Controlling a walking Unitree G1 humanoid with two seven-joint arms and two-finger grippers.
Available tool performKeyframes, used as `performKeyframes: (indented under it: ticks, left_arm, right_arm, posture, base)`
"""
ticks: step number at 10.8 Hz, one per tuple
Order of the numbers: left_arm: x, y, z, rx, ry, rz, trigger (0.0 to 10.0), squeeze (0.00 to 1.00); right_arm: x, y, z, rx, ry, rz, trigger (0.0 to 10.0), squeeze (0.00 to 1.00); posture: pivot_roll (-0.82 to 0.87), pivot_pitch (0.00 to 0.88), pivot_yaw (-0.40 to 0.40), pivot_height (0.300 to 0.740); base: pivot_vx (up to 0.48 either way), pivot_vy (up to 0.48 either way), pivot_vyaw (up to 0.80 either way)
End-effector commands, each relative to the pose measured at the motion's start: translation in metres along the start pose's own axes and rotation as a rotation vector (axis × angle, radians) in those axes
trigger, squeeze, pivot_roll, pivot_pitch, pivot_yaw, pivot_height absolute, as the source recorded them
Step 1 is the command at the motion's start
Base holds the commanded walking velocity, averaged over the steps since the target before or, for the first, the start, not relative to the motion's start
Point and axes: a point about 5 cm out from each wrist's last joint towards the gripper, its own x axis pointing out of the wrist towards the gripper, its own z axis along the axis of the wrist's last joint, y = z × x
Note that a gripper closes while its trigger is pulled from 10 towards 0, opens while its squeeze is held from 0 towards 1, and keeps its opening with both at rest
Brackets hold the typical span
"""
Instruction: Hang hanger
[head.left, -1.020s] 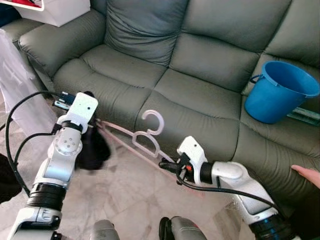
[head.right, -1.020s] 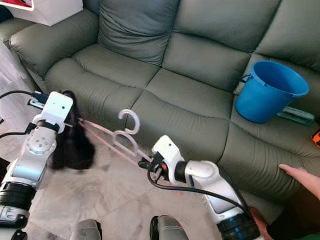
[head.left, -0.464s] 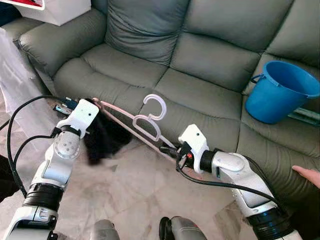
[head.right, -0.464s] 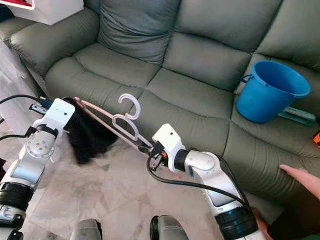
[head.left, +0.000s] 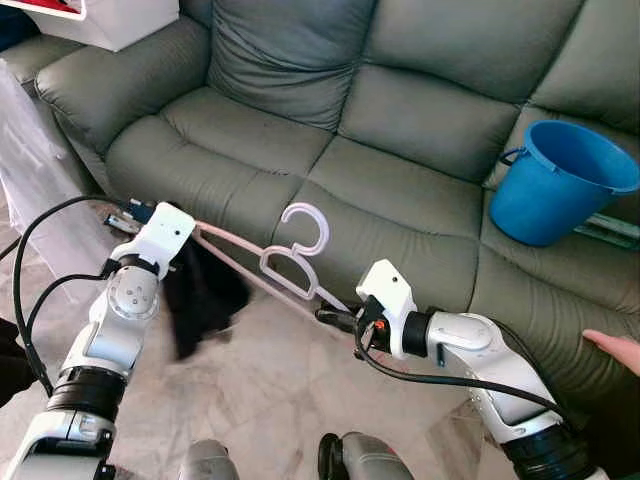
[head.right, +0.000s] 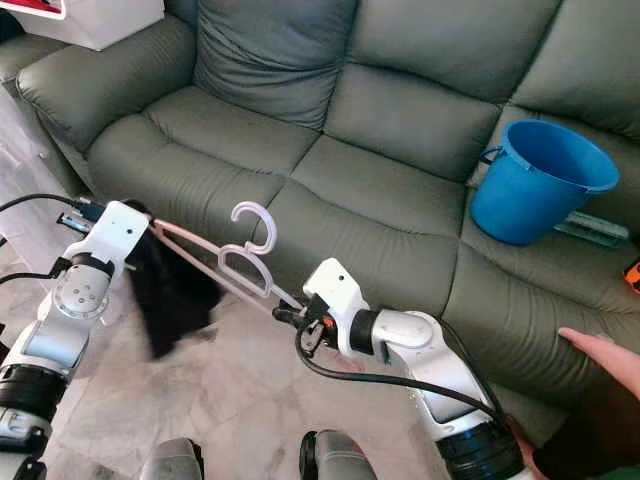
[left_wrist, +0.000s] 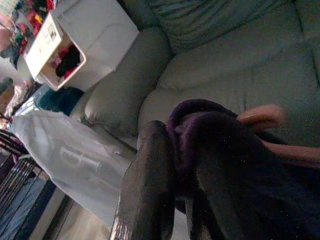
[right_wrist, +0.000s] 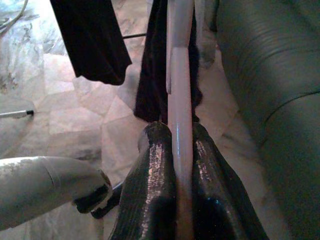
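A pale pink plastic hanger (head.left: 285, 268) is held level between both arms in front of the grey sofa (head.left: 400, 130), its hook (head.left: 308, 225) pointing up. My right gripper (head.left: 335, 318) is shut on one end of the hanger (right_wrist: 180, 100), fingers (right_wrist: 152, 170) pressed against the bar. My left gripper (head.left: 185, 235) is shut at the other end on a dark purple-black garment (head.left: 205, 290) that hangs from it toward the floor. In the left wrist view the garment (left_wrist: 225, 150) is bunched between the fingers (left_wrist: 150, 185), with the hanger's pink end (left_wrist: 260, 116) showing behind it.
A blue bucket (head.left: 555, 185) stands on the sofa's right seat. A person's hand (head.left: 610, 350) rests at the right edge of the sofa. A white box (head.left: 110, 20) sits at the back left, and a clear plastic bag (head.left: 35, 160) beside the armrest. Marble floor (head.left: 260, 390) lies below.
The hanger has dropped a little and tilted flatter than half a second ago. The garment has swung back down under my left gripper. Both grips are unchanged.
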Motion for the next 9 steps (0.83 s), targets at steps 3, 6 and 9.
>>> performKeyframes:
  ticks: [3, 6, 9]
  left_arm:
    - [0.006, 0.01, 0.015, -0.03, -0.072, 0.044, 10.0, 0.0]
    - [0.001, 0.021, 0.037, -0.193, -0.226, 0.014, 10.0, 0.0]
    - [-0.01, 0.017, 0.072, -0.335, -0.433, -0.125, 10.0, 0.0]
  right_arm:
    - [-0.003, 0.002, -0.005, -0.012, 0.026, 0.011, 10.0, 0.0]
    - [-0.004, -0.011, -0.025, 0.091, 0.06, -0.065, 10.0, 0.0]
    - [-0.004, -0.027, -0.038, 0.171, 0.07, -0.153, 10.0, 0.0]
  posture:
    - [-0.06, 0.123, -0.077, 0.74]
    - [-0.05, 0.122, -0.077, 0.74]
    - [-0.04, 0.123, -0.078, 0.74]
  base:
    - [0.0, 0.0, 0.0]
    - [0.0, 0.0, 0.0]
    - [0.0, 0.0, 0.0]
